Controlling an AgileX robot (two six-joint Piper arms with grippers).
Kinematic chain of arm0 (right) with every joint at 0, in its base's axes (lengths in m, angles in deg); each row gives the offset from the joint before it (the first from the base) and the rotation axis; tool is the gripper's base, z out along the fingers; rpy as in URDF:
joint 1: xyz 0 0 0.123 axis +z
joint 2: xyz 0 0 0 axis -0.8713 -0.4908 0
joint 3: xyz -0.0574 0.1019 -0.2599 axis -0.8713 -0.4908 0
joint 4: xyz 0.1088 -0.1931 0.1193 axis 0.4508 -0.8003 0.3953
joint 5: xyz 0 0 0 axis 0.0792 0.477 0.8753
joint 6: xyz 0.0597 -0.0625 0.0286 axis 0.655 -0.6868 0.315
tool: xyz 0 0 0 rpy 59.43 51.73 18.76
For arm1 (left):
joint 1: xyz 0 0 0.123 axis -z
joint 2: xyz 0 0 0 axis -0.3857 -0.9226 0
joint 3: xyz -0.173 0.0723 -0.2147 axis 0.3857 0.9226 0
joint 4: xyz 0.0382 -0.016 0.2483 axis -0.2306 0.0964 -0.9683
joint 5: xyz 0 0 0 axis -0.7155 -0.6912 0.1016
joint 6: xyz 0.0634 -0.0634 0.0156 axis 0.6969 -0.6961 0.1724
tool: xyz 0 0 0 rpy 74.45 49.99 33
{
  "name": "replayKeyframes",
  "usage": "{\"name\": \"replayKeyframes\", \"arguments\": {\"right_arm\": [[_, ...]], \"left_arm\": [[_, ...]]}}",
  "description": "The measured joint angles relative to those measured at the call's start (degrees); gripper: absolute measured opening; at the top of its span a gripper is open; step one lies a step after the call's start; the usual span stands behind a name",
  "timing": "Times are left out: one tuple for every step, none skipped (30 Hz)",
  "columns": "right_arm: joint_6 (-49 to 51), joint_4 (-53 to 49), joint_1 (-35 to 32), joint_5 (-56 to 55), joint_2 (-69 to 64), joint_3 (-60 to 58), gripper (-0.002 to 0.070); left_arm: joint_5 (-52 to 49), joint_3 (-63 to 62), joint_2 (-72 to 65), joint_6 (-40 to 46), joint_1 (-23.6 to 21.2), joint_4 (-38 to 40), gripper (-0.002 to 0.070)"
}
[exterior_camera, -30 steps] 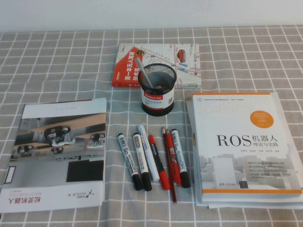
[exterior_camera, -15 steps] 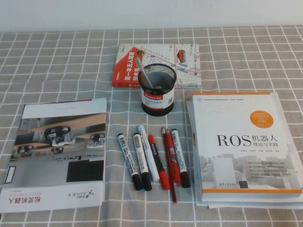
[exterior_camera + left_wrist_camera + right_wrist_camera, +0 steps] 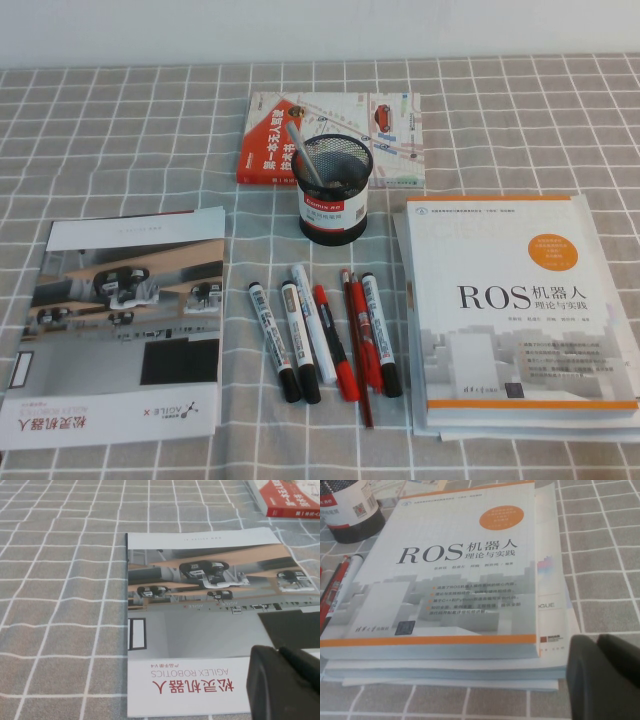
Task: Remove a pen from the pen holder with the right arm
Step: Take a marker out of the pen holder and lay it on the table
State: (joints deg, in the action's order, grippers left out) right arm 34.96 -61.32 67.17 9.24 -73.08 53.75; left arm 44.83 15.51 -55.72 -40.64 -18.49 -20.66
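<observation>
A black mesh pen holder (image 3: 335,187) stands at the table's middle back, with one grey pen (image 3: 303,153) leaning out to its left. The holder (image 3: 350,510) also shows in the right wrist view. Neither arm appears in the high view. My right gripper (image 3: 598,641) is shut and empty, low by the near right corner of the ROS book (image 3: 460,565), far from the holder. My left gripper (image 3: 277,650) is shut and empty over the near edge of the AgileX booklet (image 3: 200,630).
Several markers and red pens (image 3: 325,330) lie in a row in front of the holder. A stack of ROS books (image 3: 520,300) lies at the right, the booklet (image 3: 125,320) at the left, and a red-and-white book (image 3: 335,135) behind the holder. Grey checked cloth covers the table.
</observation>
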Motion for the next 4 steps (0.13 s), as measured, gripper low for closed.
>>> {"name": "replayKeyframes", "arguments": {"right_arm": [[0.0,0.0,0.0,0.0,0.0,0.0,-0.0012],[0.0,0.0,0.0,0.0,0.0,0.0,-0.0012],[0.0,0.0,0.0,0.0,0.0,0.0,-0.0012],[0.0,0.0,0.0,0.0,0.0,0.0,-0.0012]], "left_arm": [[0.0,0.0,0.0,0.0,0.0,0.0,-0.0004],[0.0,0.0,0.0,0.0,0.0,0.0,-0.0004],[0.0,0.0,0.0,0.0,0.0,0.0,-0.0004],[0.0,0.0,0.0,0.0,0.0,0.0,-0.0004]]}}
